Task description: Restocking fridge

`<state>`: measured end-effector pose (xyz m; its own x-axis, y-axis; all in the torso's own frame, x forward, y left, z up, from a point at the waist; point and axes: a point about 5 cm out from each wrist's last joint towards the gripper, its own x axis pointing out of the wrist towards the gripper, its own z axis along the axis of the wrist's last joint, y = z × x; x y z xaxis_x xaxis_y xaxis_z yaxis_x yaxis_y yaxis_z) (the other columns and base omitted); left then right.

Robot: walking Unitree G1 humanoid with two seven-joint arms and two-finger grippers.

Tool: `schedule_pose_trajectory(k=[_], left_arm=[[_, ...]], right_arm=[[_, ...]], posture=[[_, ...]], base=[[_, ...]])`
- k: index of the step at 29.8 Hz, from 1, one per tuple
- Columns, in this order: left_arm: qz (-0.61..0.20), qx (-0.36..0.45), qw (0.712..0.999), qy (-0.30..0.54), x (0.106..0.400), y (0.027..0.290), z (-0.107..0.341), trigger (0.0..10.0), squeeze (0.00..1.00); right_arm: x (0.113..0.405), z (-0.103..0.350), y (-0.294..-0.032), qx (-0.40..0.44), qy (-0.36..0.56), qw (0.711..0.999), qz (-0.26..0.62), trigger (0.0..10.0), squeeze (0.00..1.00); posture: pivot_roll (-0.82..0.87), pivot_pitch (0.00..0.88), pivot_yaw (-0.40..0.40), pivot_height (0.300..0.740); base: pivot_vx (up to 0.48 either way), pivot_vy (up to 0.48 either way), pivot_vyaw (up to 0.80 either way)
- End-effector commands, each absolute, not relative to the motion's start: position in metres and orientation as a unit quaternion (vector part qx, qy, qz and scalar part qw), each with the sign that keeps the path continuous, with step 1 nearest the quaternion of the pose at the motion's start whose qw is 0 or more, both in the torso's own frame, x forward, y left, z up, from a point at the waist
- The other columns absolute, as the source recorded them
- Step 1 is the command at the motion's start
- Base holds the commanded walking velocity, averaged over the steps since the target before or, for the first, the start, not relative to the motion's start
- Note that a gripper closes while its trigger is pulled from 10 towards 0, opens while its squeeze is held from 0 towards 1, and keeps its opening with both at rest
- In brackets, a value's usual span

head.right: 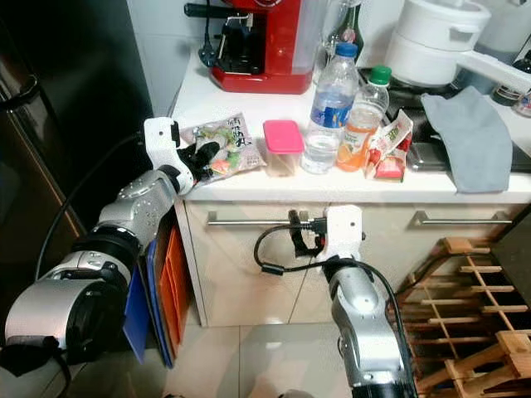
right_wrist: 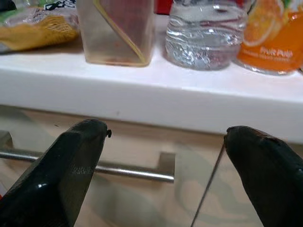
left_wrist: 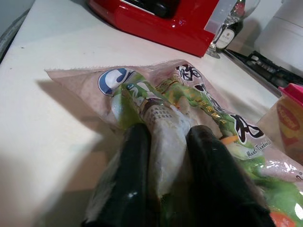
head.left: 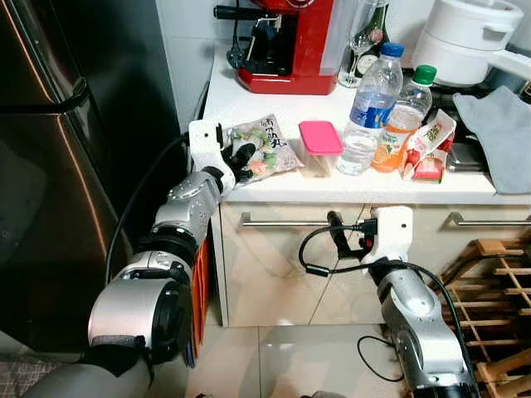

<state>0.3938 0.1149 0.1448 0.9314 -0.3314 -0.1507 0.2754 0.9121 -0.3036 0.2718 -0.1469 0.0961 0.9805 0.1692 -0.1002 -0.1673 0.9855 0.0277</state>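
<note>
**A:** Nearest item?

**B:** The right gripper (head.left: pixel 334 225), entered as held low before the cream drawer front with its long steel bar handle (head.left: pixel 278 223), below the counter edge. Its two black fingers (right_wrist: pixel 75 161) are seen spread wide with nothing between them; it is judged to be kept in reserve.

**A:** Next?

**B:** The left gripper (left_wrist: pixel 165 165), raised to the near edge of the white countertop (head.left: pixel 249 108). Its fingers are pressed in on a fold of the crinkled clear plastic bag of frozen meatballs with green print (head.left: pixel 264 148), so the bag is pinched at its near end. The bag is recorded as lying flat on the counter, not lifted; the grip at the edge is judged to be for drawing it off towards the tall dark steel fridge (head.left: pixel 50 166) at the left, whose door appears shut.

**A:** Beside the bag?

**B:** A small clear tub with a pink lid (head.left: pixel 319 148) is listed just beside it, then a clear water bottle with a blue cap (head.left: pixel 370 108), an orange juice bottle with a green cap (head.left: pixel 400 124) and a red and white carton lying tilted (head.left: pixel 431 148). A grey cloth (head.left: pixel 498 133) is noted at the right.

**A:** Farthest?

**B:** A red coffee machine (head.left: pixel 282 41) and a white lidded pot (head.left: pixel 469 33) are entered at the back. Nothing is seen lying over the bag; the closed fridge door is judged the main obstacle.
</note>
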Motion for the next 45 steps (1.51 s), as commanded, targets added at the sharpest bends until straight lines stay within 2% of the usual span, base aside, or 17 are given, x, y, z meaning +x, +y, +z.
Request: schedule_pose_trajectory(k=[1, 2, 4, 6, 11, 19, 27, 33, 45], left_arm=[[-0.150, -0.097, 0.970, 0.166, 0.381, 0.117, 0.110, 0.0, 0.00], [-0.150, -0.097, 0.970, 0.166, 0.381, 0.117, 0.110, 0.0, 0.00], [-0.162, -0.002, 0.976, 0.143, 0.382, 0.115, 0.114, 0.0, 0.00], [-0.179, 0.032, 0.975, 0.124, 0.382, 0.110, 0.119, 0.0, 0.00], [-0.180, 0.044, 0.977, 0.103, 0.386, 0.112, 0.128, 0.0, 0.00], [-0.154, 0.034, 0.986, 0.049, 0.394, 0.138, 0.156, 0.0, 0.00], [-0.160, 0.043, 0.985, -0.042, 0.400, 0.158, 0.211, 0.0, 0.00], [-0.190, 0.066, 0.973, -0.112, 0.397, 0.156, 0.251, 0.0, 0.00], [-0.295, 0.068, 0.928, -0.216, 0.379, 0.149, 0.279, 0.0, 0.00]], right_arm=[[0.273, 0.093, -0.151, 0.009, 0.060, 0.995, 0.084, 10.0, 0.00], [0.273, 0.093, -0.151, 0.009, 0.060, 0.995, 0.084, 10.0, 0.00], [0.274, 0.094, -0.152, 0.007, 0.060, 0.994, 0.087, 10.0, 0.00], [0.276, 0.095, -0.151, 0.006, 0.059, 0.994, 0.089, 10.0, 0.00], [0.278, 0.095, -0.150, 0.006, 0.058, 0.994, 0.091, 10.0, 0.00], [0.279, 0.091, -0.151, 0.008, 0.064, 0.993, 0.094, 10.0, 0.00], [0.288, 0.090, -0.146, 0.023, 0.061, 0.994, 0.093, 10.0, 0.00], [0.299, 0.100, -0.143, 0.062, 0.051, 0.992, 0.098, 10.0, 0.00], [0.306, 0.148, -0.161, 0.087, 0.036, 0.975, 0.200, 10.0, 0.00]], posture=[[-0.14, 0.000, -0.043, 0.740], [-0.14, 0.000, -0.043, 0.740], [-0.14, 0.000, -0.048, 0.740], [-0.14, 0.000, -0.048, 0.740], [-0.13, 0.000, -0.049, 0.740], [-0.11, 0.000, -0.051, 0.740], [-0.07, 0.000, -0.023, 0.740], [-0.05, 0.000, 0.007, 0.740], [-0.10, 0.000, 0.021, 0.740]], base=[[0.000, 0.000, 0.00], [0.000, 0.000, 0.00], [0.000, 0.000, 0.00], [0.000, 0.000, 0.00], [0.000, 0.000, 0.00], [0.000, 0.000, 0.00], [0.000, 0.000, 0.00], [0.000, 0.000, 0.00], [0.000, 0.000, 0.00]])
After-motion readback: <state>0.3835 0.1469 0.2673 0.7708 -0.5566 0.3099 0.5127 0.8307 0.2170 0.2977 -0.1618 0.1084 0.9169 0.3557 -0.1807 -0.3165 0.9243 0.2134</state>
